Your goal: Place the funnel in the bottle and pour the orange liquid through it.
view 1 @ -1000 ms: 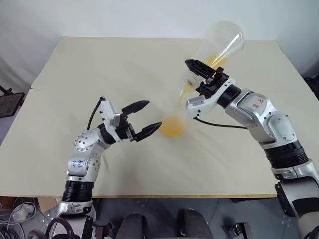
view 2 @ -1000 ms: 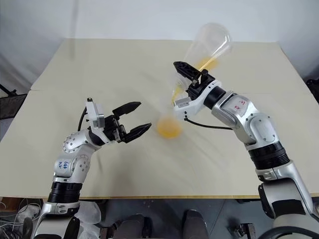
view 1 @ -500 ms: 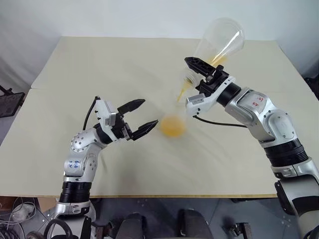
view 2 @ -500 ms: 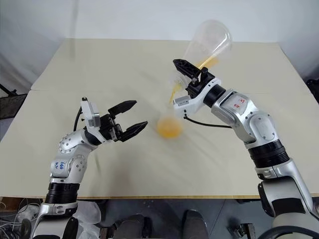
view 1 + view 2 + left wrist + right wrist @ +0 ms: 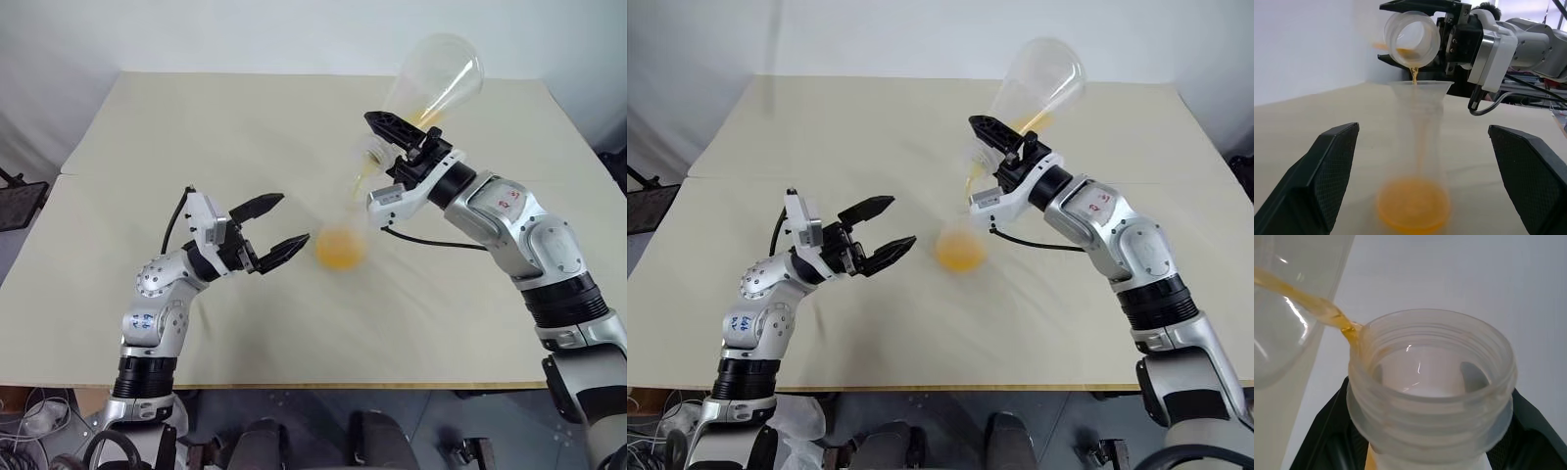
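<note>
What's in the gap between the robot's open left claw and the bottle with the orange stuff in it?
Nothing. Between the left gripper and the bottle there is only bare table, seen in the left eye view.

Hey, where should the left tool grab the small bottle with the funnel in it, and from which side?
Grip the bottle low on its body, above the orange liquid in its base, coming level from the robot's left, where the open left tool faces it. That likely keeps clear of the funnel and stream on top.
</note>
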Motion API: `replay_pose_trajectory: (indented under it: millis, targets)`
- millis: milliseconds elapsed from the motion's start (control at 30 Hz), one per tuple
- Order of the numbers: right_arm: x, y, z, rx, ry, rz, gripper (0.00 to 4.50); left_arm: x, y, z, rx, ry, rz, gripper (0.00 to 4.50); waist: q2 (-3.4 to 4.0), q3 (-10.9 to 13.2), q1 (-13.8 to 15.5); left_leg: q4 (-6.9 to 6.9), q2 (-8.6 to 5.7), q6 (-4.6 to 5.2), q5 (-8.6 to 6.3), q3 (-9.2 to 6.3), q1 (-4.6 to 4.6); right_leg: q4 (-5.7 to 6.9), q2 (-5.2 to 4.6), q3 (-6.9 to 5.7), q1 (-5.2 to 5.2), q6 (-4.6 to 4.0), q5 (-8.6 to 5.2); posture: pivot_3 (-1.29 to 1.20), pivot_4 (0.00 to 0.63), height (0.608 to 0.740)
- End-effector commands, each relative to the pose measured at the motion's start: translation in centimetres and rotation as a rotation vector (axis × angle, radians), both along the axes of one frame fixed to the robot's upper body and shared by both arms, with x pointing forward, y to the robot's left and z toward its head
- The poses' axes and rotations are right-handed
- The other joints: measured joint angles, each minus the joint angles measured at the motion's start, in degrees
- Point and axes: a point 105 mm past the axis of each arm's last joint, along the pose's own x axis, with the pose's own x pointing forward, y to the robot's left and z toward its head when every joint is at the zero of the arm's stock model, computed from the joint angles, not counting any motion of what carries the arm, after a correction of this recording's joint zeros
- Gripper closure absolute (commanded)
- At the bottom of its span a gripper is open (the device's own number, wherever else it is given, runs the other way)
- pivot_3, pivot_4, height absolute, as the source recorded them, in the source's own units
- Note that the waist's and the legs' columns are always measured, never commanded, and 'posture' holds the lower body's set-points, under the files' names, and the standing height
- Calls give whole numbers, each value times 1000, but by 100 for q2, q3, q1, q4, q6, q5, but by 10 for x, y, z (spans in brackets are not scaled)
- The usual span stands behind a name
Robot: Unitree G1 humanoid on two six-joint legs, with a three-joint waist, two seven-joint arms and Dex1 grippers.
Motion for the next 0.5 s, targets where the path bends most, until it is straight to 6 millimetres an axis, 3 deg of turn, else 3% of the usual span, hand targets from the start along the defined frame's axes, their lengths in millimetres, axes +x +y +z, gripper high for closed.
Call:
replay_pose_trajectory:
  millis: [33,500]
  targets:
    - [-10,1,17,4,-79,22,2034,-5,-2,14,-7,-55,-17,0,0,0,0,0,0,0,0,0,0,0,0,0,0,0,0,0,150,740]
    - [-13,5,12,-19,-80,50,2034,-10,2,12,6,-40,-3,0,0,0,1,0,0,0,0,0,0,0,0,1,0,0,0,0,150,740]
